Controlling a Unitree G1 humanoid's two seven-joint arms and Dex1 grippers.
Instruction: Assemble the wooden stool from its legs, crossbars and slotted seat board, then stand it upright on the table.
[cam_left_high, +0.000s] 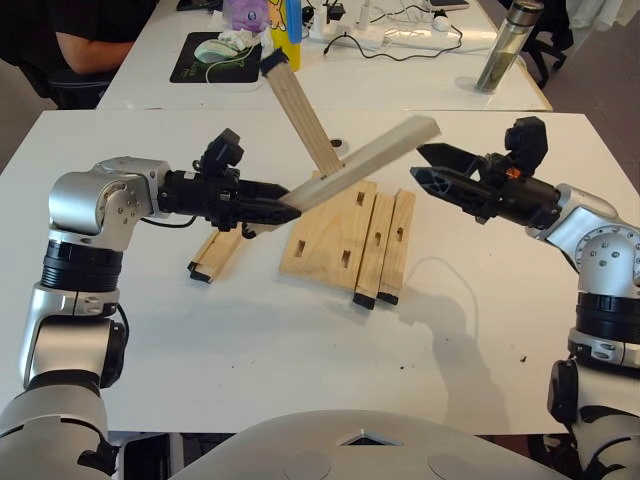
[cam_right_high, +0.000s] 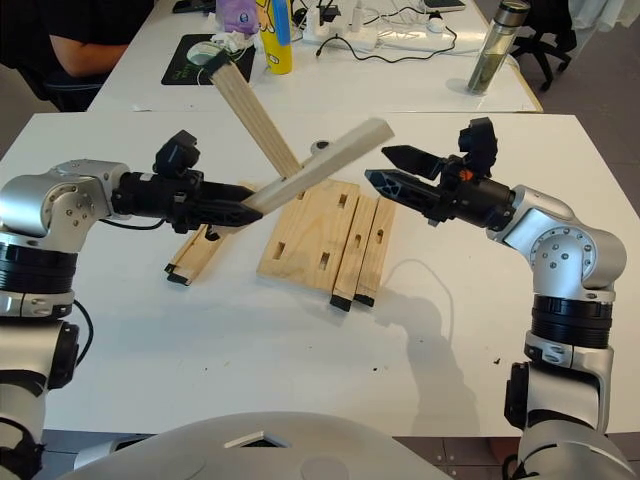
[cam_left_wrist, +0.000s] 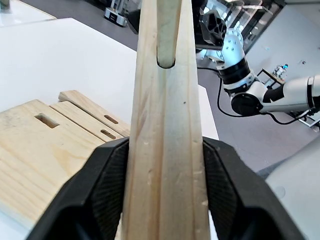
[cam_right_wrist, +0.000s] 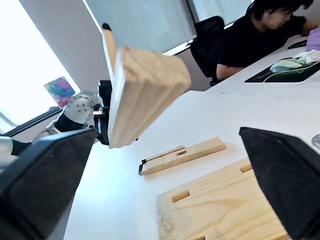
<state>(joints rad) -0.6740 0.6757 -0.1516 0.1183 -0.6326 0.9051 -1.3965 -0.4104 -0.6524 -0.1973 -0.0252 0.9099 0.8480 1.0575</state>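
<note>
Clamping the bar (cam_left_high: 365, 160) at its lower-left end, the left tool (cam_left_high: 288, 208) slants it up-right; the right tool (cam_left_high: 418, 161), wide, hangs just beside its tip.

We log seat board (cam_left_high: 325, 235) flat at table (cam_left_high: 300, 350) centre. Pair of legs (cam_left_high: 375, 240) touches its right edge; single leg (cam_left_high: 218, 252) lies left. Crossed pieces (cam_left_high: 365, 158) sit above board, lower end in left gripper (cam_left_high: 288, 208), right gripper (cam_left_high: 417, 162) just right of raised end.

No legible txt or nos.
</note>
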